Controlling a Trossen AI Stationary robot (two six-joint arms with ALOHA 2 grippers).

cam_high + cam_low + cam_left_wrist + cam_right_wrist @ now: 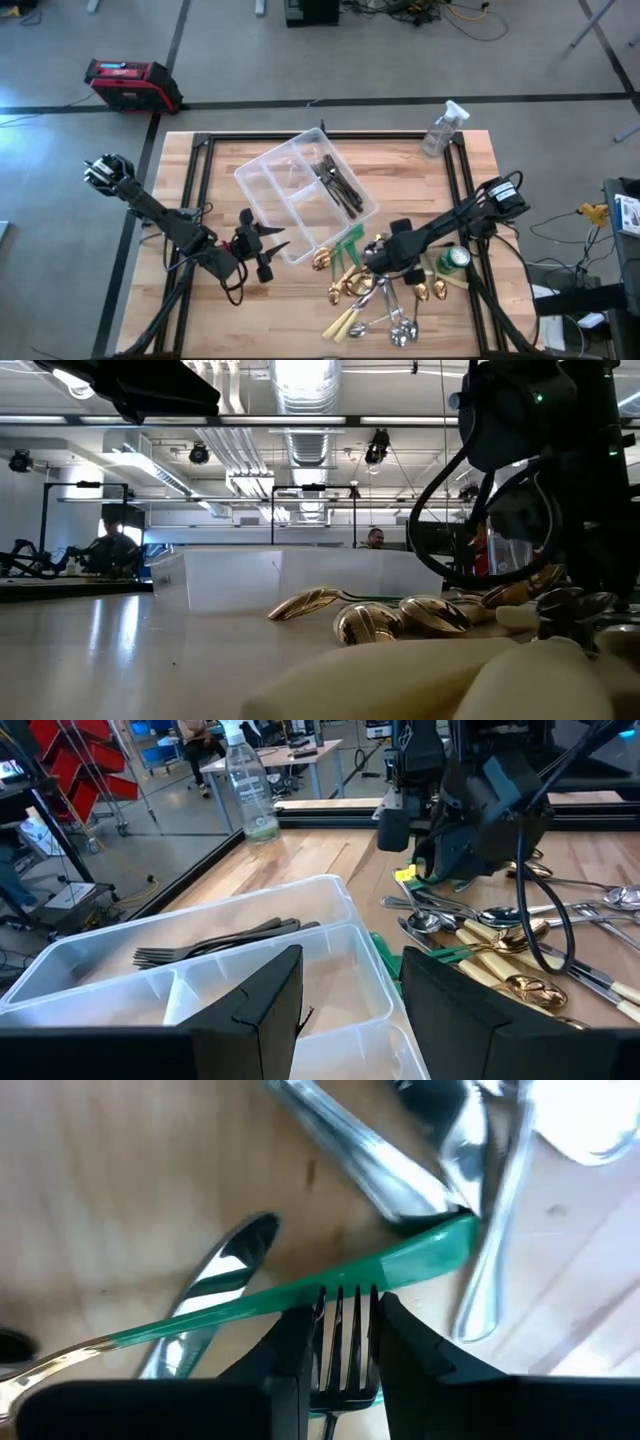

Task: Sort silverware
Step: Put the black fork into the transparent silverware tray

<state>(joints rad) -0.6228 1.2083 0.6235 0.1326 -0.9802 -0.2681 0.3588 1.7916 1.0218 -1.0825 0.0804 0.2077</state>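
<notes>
The silverware [385,300] lies in a loose pile at the table's near right: gold spoons [385,622], silver spoons [400,1170], cream-handled knives [345,322] and green-handled pieces [330,1285]. Several dark forks [338,182] lie in one compartment of the clear divided tray [248,178]. My right gripper [345,1330] points steeply down into the pile's far edge, shut on a fork. My left gripper [275,243] hangs open just off the tray's near left corner, with nothing between its fingers [255,1010]. My right gripper has a fork's tines [345,1315] pinched between its two fingers, which come from above, slanting down. The tines run along the fingers, and their tips reach a green handle [420,1258] lying crosswise on the table. The rest of the fork is hidden behind the gripper.
A clear spray bottle [443,128] stands at the table's far right corner. A green can [457,258] sits right of the pile, beside my right arm. The tray's other compartments [330,970] show nothing in them. Bare wood lies along the table's left side and near left.
</notes>
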